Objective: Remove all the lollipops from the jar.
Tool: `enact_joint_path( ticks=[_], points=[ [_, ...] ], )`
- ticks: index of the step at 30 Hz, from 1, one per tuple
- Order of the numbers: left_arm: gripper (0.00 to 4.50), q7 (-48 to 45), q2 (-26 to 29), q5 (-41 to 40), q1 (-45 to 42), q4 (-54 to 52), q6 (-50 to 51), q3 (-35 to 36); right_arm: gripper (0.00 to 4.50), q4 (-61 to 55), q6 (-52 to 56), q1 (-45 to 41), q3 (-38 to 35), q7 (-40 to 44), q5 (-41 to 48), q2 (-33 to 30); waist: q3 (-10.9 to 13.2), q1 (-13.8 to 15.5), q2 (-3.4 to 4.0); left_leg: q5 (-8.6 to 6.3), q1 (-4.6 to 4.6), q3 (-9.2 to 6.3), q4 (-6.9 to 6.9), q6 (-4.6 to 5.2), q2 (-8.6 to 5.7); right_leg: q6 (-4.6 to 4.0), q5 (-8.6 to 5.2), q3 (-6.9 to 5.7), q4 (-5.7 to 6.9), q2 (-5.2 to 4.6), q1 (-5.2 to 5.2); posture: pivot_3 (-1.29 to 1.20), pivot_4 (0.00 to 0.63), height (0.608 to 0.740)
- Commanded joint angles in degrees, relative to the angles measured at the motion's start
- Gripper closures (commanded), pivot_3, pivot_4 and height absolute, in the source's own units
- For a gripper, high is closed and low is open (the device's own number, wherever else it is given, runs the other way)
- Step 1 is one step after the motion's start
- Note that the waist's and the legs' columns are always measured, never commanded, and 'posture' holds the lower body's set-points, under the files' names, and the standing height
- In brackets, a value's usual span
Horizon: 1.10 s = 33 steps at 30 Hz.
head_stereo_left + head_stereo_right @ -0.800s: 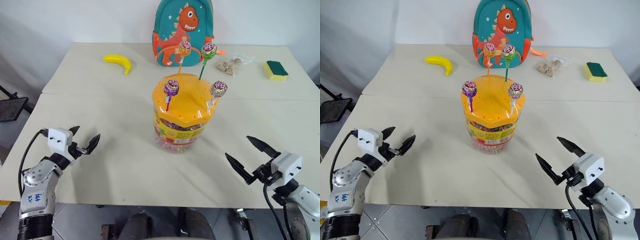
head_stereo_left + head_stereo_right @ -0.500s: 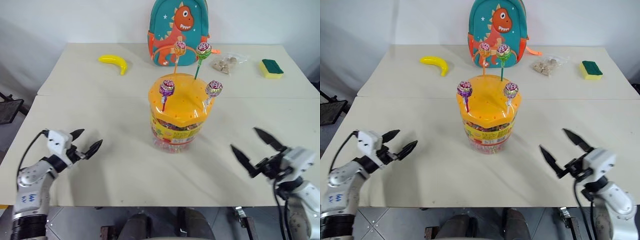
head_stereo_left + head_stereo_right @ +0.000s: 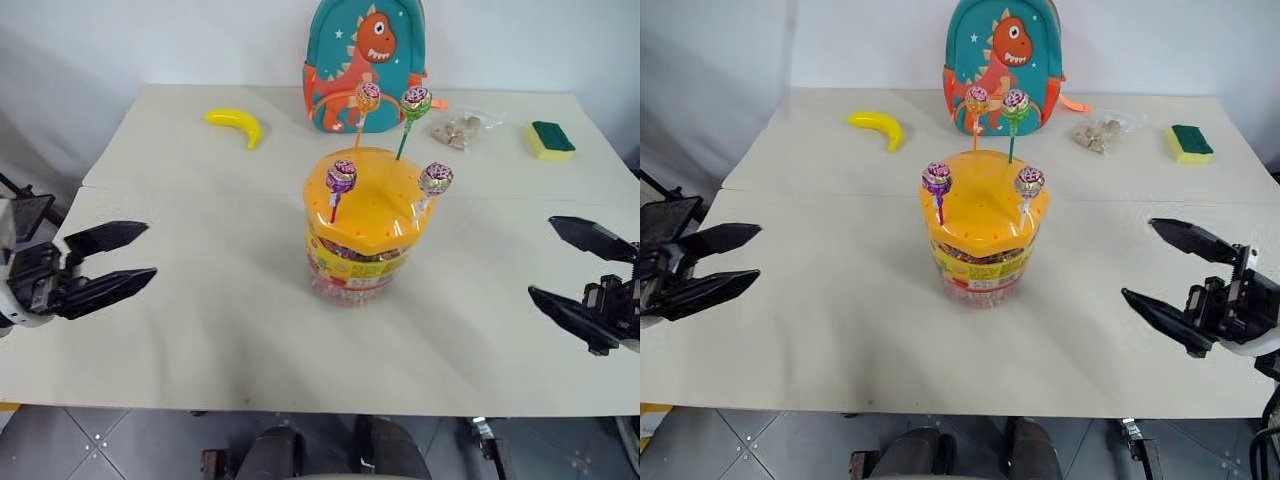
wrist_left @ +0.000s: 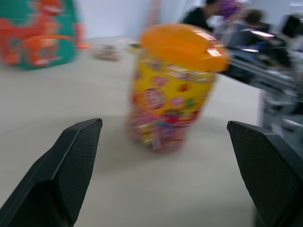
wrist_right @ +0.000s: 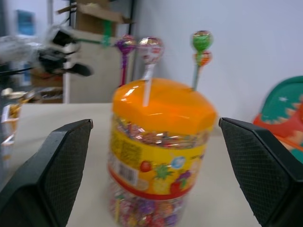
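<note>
Sitting in the middle of the desk (image 3: 200, 330) is the jar (image 3: 362, 250), with all four lollipops (image 3: 341, 178) stuck upright in its orange lid. The left tool (image 3: 105, 263) and the right tool (image 3: 580, 280) float well apart from it — one on each side — both wide open, holding nothing.

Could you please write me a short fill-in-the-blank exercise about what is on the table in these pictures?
1. ____ lollipops stand in the jar's orange lid.
2. The backpack behind the jar shows an orange ____.
3. The yellow fruit on the table is a ____.
4. The left claw and the right claw both stand ____, apart from the jar.

Missing words: four; dinosaur; banana; open
</note>
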Motion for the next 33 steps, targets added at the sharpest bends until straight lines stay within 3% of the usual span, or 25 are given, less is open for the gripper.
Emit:
enact_joint_path(
  ticks=[1,5,7,15,20,30,33],
  points=[
    [0.0,2.1,-3.2,2.9,-10.6,-2.4,-3.1,-8.1,0.02,0.0,0.3,-1.5,-1.8,0.2,-0.4,-0.4,0.0,0.1,0.01,0.0,-0.01,0.01,0.01,-0.01,0.0,0.0,0.0,0.0,0.01,0.03,-0.02,0.0,0.15,0.74],
    [0.0,3.6,-9.0,9.0,-23.6,-2.0,-5.0,-19.5,0.02,-2.1,1.2,-0.9,-2.4,-1.9,-0.8,0.8,0.0,0.5,-0.02,0.01,-0.1,0.01,0.23,-0.01,-0.13,0.04,0.02,-0.05,0.16,0.11,-0.03,0.0,0.15,0.74],
    [0.0,3.2,-13.5,7.9,-29.3,-0.9,-3.5,-23.4,0.02,-4.2,1.5,-1.6,-2.5,-5.1,-0.3,2.1,0.0,0.4,-0.02,0.0,-0.11,0.1,0.25,0.01,-0.19,0.07,0.04,-0.05,0.15,0.22,-0.05,0.0,0.15,0.74],
    [0.0,3.1,-22.5,12.3,-39.0,5.2,-3.4,-30.7,0.02,-11.4,3.6,-1.7,-1.1,-11.6,0.6,4.7,0.0,0.1,-0.03,0.01,-0.13,0.21,0.49,0.02,-0.09,0.1,0.05,-0.02,0.25,0.35,-0.05,0.0,0.15,0.74],
    [1.2,1.8,-24.5,13.3,-41.6,7.6,-2.4,-32.3,0.0,-12.9,3.6,-1.7,-1.1,-13.4,0.2,5.6,0.0,0.2,-0.04,0.0,-0.2,0.14,0.66,0.04,-0.12,0.11,0.06,-0.02,0.27,0.32,-0.04,0.0,0.15,0.74],
    [4.31,3.5,-27.9,10.1,-44.0,9.0,1.1,-29.1,0.0,-13.6,4.2,-2.1,-0.7,-13.8,1.0,5.1,0.0,0.3,-0.05,-0.01,-0.26,0.04,0.72,0.05,-0.13,0.12,0.06,-0.05,0.26,0.31,-0.03,0.0,0.15,0.74],
    [4.46,8.0,-30.2,5.9,-45.6,10.9,3.0,-23.8,0.0,-13.8,5.1,-3.2,-0.3,-14.2,2.5,4.8,0.0,0.1,-0.05,-0.01,-0.26,0.03,0.72,0.05,-0.12,0.12,0.06,-0.04,0.27,0.31,-0.03,0.0,0.15,0.74]
  ],
)
